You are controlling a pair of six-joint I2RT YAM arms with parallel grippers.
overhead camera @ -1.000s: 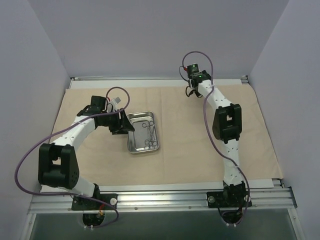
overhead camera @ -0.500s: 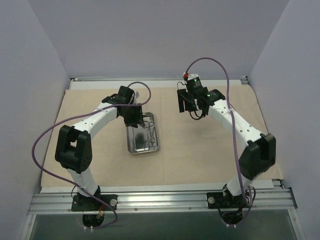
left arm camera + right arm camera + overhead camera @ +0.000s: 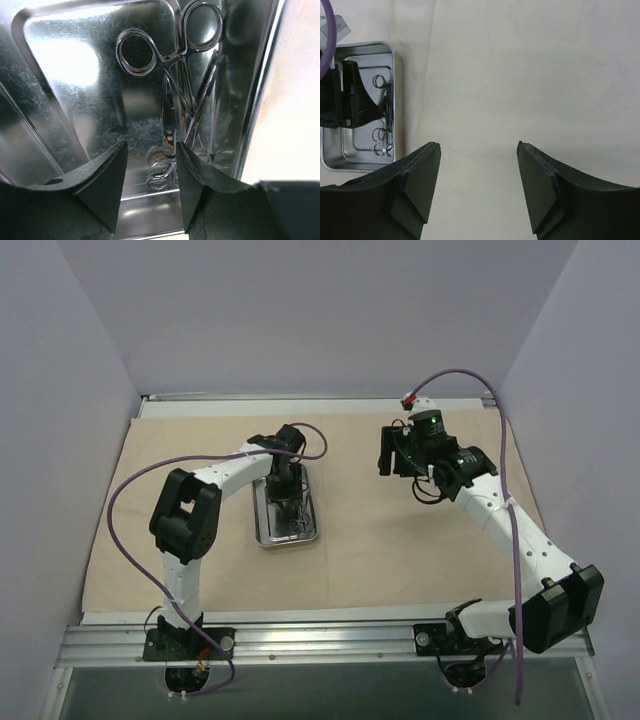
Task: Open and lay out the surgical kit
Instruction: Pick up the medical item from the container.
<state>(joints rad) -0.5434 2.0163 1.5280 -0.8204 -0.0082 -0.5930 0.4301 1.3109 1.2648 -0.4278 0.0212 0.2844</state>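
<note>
Two grippers: left gripper (image 3: 150, 150) hung spread and empty, low over the steel tray (image 3: 65, 65); right gripper (image 3: 479, 147) spread, empty, above bare cloth well apart.
Left pick: best to close on one shank only, since the instruments (image 3: 167, 115) crossed.
Cloth wrap (image 3: 400, 540): beige, flat, opened across the table.
Steel tray: shiny, on the wrap's left half.
Instruments: thin, ring-handled, overlapping along one tray wall.

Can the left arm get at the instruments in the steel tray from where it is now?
Probably yes. The left claw hangs open right over the tray, with the ring-handled instruments lying uncovered beneath it. They lie bunched near one wall, which may hamper a clean grip.
</note>
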